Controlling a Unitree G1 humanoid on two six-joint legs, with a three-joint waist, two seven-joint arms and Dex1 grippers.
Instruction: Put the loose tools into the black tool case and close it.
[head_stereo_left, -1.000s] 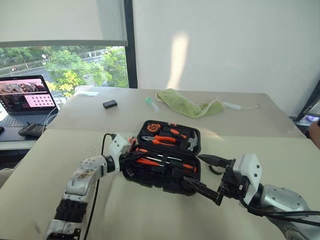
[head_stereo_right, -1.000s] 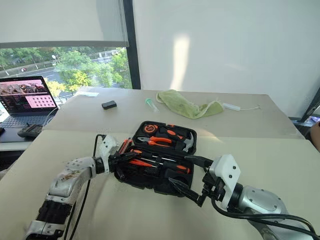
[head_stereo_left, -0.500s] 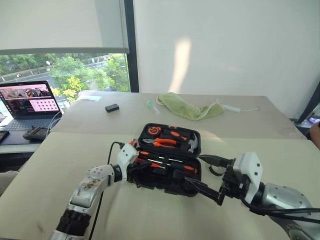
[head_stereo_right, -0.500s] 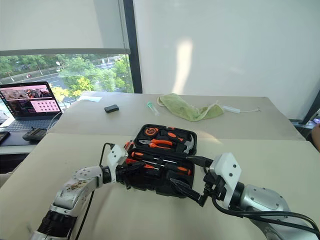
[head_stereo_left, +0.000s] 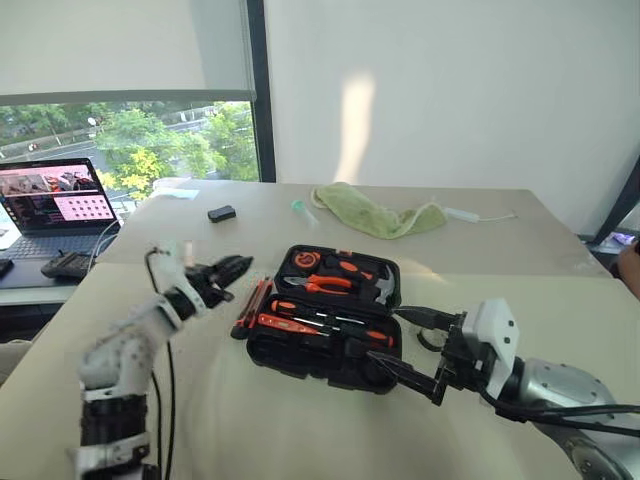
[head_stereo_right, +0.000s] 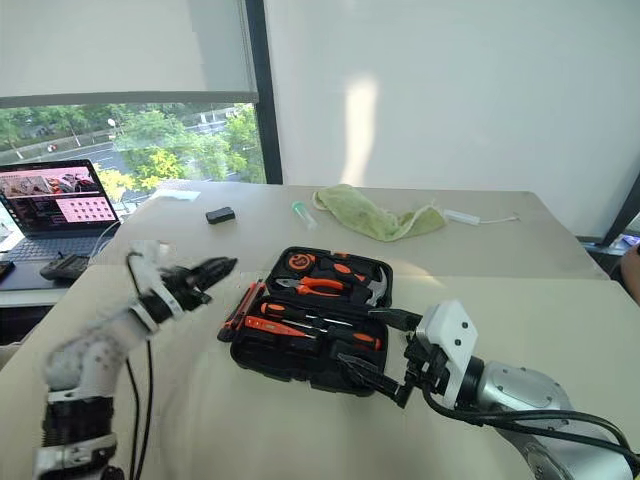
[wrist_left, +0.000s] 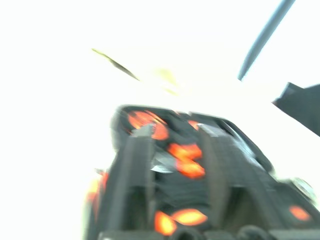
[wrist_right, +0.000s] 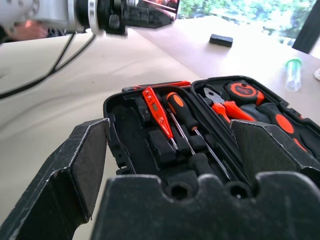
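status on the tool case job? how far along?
Done: tester pen and a screwdriver sit in the open tool case.
In hand: nothing; left gripper is off to the case's left, right gripper open at its near edge.
Left: utility knife lies at the case's left edge; lid unclosed.

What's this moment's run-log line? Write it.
black tool case: open | left gripper: open, empty, left of case | right gripper: open, at case's near edge | utility knife: at case's left edge

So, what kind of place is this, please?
Probably an office or lab room, not a home. Pale work tables stand by a large window with a roller blind. An open laptop sits on a side desk, and an open black tool case lies on the near table.
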